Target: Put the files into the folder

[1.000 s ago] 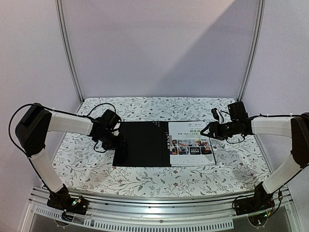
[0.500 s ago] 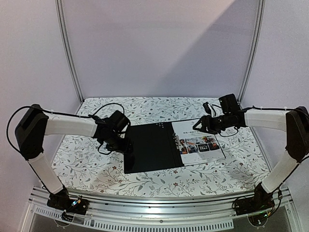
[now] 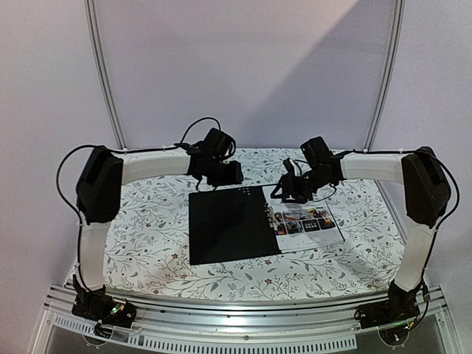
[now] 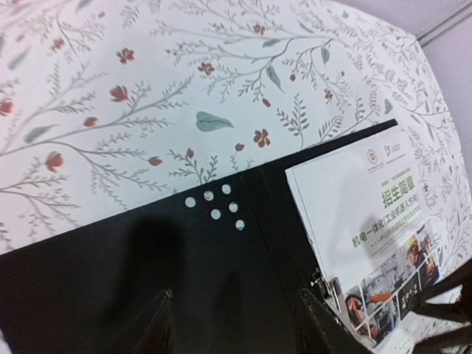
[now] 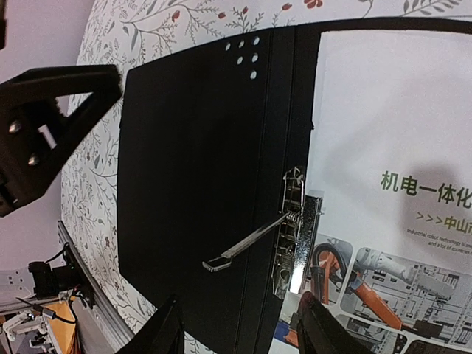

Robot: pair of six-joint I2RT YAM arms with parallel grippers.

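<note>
Nearest the arm bases, the flower-patterned desk (image 3: 147,247) carries the flat rectangular folder (image 3: 225,225), lying open with its black inside up, at the middle of the desk. On its right half lies the white printed sheet with colourful brochure photos (image 3: 306,221). Whether more sheets sit beneath it cannot be told.

Along the spine, the silver metal spring clip (image 5: 291,228) sits at the sheet's left edge. Its thin wire lever (image 5: 243,247) is raised and points out over the bare black left half.

Farther back, at the folder's far edge, both arms hover above it, touching nothing. The left claw (image 3: 232,175) hangs at the black half's far edge, near the punched dots by the spine, its fingers spread around nothing. The right claw (image 3: 284,193) hangs over the spine near the clip, also spread and holding nothing.

The paper seems already placed, so the step in hand looks like securing it and shutting the folder. The next move likely calls for the right claw to press the lever down flat. The left claw would then catch the thin left cover at its edge and fold it over to the right without dragging the folder.
</note>
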